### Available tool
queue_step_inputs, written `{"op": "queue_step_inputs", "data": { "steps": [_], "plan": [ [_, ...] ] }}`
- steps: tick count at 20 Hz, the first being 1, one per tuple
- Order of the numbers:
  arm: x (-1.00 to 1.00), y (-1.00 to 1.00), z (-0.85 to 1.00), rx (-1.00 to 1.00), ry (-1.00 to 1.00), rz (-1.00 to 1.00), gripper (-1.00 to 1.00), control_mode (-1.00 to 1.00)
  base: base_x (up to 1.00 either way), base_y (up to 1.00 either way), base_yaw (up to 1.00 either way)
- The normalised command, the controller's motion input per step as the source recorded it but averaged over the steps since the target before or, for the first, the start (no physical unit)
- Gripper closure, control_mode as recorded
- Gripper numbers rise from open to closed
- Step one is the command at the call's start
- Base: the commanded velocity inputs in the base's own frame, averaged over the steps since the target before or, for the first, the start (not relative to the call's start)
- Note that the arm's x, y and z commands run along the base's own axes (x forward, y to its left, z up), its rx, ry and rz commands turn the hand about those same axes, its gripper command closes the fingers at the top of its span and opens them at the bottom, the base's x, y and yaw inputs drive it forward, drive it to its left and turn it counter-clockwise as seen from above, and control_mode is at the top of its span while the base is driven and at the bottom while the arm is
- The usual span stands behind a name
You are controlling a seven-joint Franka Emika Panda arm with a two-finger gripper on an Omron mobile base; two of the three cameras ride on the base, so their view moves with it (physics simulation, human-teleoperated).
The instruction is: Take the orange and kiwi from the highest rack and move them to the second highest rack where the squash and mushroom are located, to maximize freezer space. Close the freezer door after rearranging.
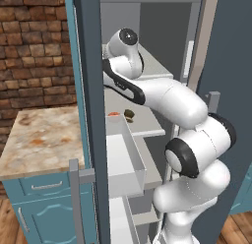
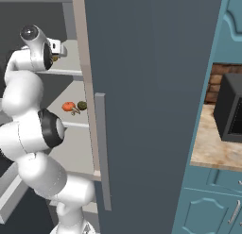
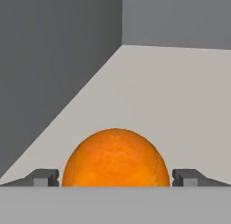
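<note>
We are reaching deep into the freezer with the gripper (image 3: 115,178) spread wide, its two dark fingertips (image 3: 43,177) flanking the orange (image 3: 115,157) on either side, a sliver of grey showing between each tip and the peel, so nothing is being pinched yet. The orange is sitting on the pale floor of the highest rack (image 3: 180,96), near the corner where the side wall meets the back wall.

We are judging the fruit as light, firm and round: it should bear a moderate squeeze, but its curved, slightly waxy skin could roll or squirt forward if the tips meet it ahead of its widest part. The best hold, we reckon, is across the middle, with the tips level with the fruit's broadest girth.

From the base cameras, we are seeing the white arm (image 1: 162,98) bending in past the open freezer door (image 2: 151,101) toward the upper shelf. One shelf below, on the second highest rack (image 2: 71,120), the squash (image 2: 68,106) and the mushroom (image 2: 82,105) are lying just beside each other, leaving bare shelf around them for the fruit. We cannot tell where the kiwi is lying from these angles.
</note>
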Motion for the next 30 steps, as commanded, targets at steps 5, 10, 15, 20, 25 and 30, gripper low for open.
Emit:
{"op": "queue_step_inputs", "data": {
  "steps": [5,10,15,20,25,30],
  "plan": [
    [0.15,0.08,-0.27,-0.01,0.05,0.0,1.0,-1.0,0.0,0.0,0.0],
    [-0.12,-0.03,-0.23,-0.02,-0.01,0.0,1.0,-1.0,0.0,0.0,0.0],
    [-0.83,-0.36,0.0,0.0,-0.13,0.0,1.0,-1.0,0.0,0.0,0.0],
    [-1.0,-0.73,0.0,0.05,-0.1,0.0,1.0,-1.0,0.0,0.0,0.0],
    [-1.0,-0.58,0.0,0.13,0.0,0.0,1.0,-1.0,0.0,0.0,0.0],
    [-0.98,-0.23,-0.42,0.01,0.12,-0.05,1.0,-1.0,0.0,0.0,0.0]
  ]
}}
